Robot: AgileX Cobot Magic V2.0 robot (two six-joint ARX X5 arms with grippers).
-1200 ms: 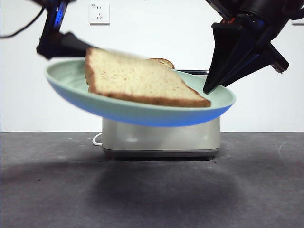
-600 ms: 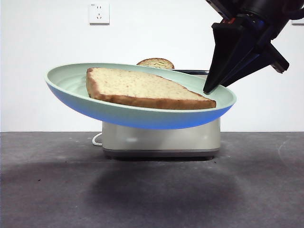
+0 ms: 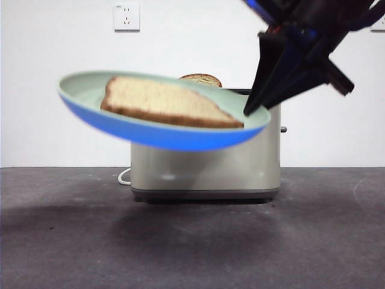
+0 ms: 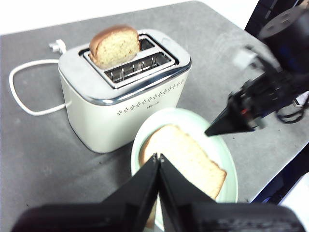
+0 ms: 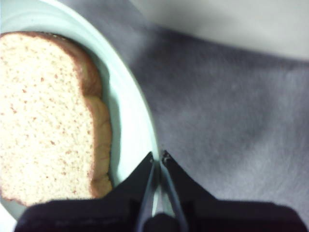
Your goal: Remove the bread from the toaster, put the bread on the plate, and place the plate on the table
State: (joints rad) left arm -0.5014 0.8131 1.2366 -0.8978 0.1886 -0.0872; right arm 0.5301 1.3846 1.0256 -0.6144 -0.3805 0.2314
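Note:
The pale-green plate (image 3: 81, 89) hangs in the air in front of the cream toaster (image 3: 204, 162), tilted with its right side lower. The bread (image 3: 162, 101) lies flat on it. My right gripper (image 3: 249, 111) comes from the upper right and is shut on the plate's right rim; its wrist view shows the jaws (image 5: 157, 157) clamped on the rim (image 5: 130, 111) beside the bread (image 5: 43, 116). My left gripper (image 4: 158, 157) is shut and empty, high above the plate (image 4: 227, 159) and the bread (image 4: 186, 162). It is out of the front view.
A second brown-crusted slice (image 3: 200, 79) stands in a toaster slot (image 4: 114, 46). The white cord (image 4: 19, 92) loops on the dark grey table (image 3: 192, 241) beside the toaster. A wall socket (image 3: 126, 17) is on the white wall.
The left gripper drew away from the plate's left side and left the front view. The bread settled flat. The right gripper moved the plate left and a little up.

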